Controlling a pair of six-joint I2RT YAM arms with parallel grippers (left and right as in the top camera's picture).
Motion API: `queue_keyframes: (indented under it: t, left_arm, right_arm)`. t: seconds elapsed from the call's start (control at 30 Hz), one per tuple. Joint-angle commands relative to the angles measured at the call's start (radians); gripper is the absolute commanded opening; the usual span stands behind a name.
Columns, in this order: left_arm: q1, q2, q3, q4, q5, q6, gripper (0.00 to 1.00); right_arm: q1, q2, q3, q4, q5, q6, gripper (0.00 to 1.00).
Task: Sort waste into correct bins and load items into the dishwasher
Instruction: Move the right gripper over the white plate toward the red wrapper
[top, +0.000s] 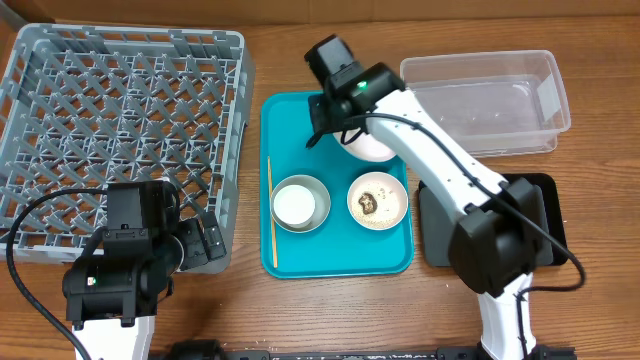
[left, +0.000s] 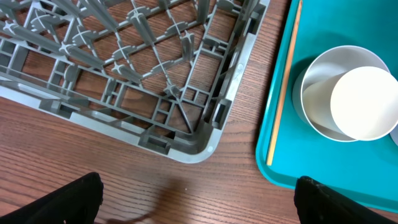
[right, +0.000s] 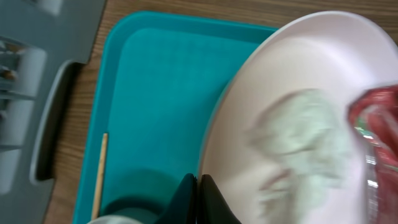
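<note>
Nearest, the left end effector (left: 199, 198) hangs with fingers spread wide over the tabletop (left: 155, 193) by the dish rack's (left: 180, 146) corner, holding nothing and seemingly parked clear of the work. On the teal tray (top: 340, 255) lie the wooden stick (top: 270, 210), the white cup (left: 364, 102) nested in the grey bowl (top: 325, 200), and the small plate (top: 397, 185) bearing rice and a brown lump (top: 368, 203). Farther on, the right end effector (right: 198, 193) pinches the large plate's (right: 280, 62) rim, probably to take its paper scrap (right: 298, 149) and red wrapper (right: 376, 118) toward the clear tub (top: 480, 60) beyond.
</note>
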Motion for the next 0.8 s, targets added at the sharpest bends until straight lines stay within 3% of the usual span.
queue_keyframes:
  t: [0.0, 0.63, 0.67, 0.73, 0.77]
  left_arm:
    - [0.005, -0.010, 0.026, 0.000, -0.019, 0.005, 1.00]
    - [0.005, -0.010, 0.026, -0.009, -0.019, 0.005, 1.00]
    - [0.005, -0.010, 0.026, -0.011, -0.019, 0.005, 1.00]
    - [0.005, -0.010, 0.026, -0.011, -0.019, 0.005, 1.00]
    - [0.005, -0.010, 0.026, -0.011, -0.019, 0.005, 1.00]
  right_arm:
    - [0.006, -0.030, 0.011, -0.016, -0.049, 0.005, 0.04]
    - [0.049, -0.026, -0.150, 0.117, -0.100, 0.005, 0.04]
    - [0.049, -0.026, -0.155, 0.120, -0.100, 0.005, 0.06]
    - [0.049, -0.026, -0.165, 0.127, -0.100, 0.005, 0.20]
    - [0.049, -0.026, -0.171, 0.132, -0.100, 0.005, 0.32]
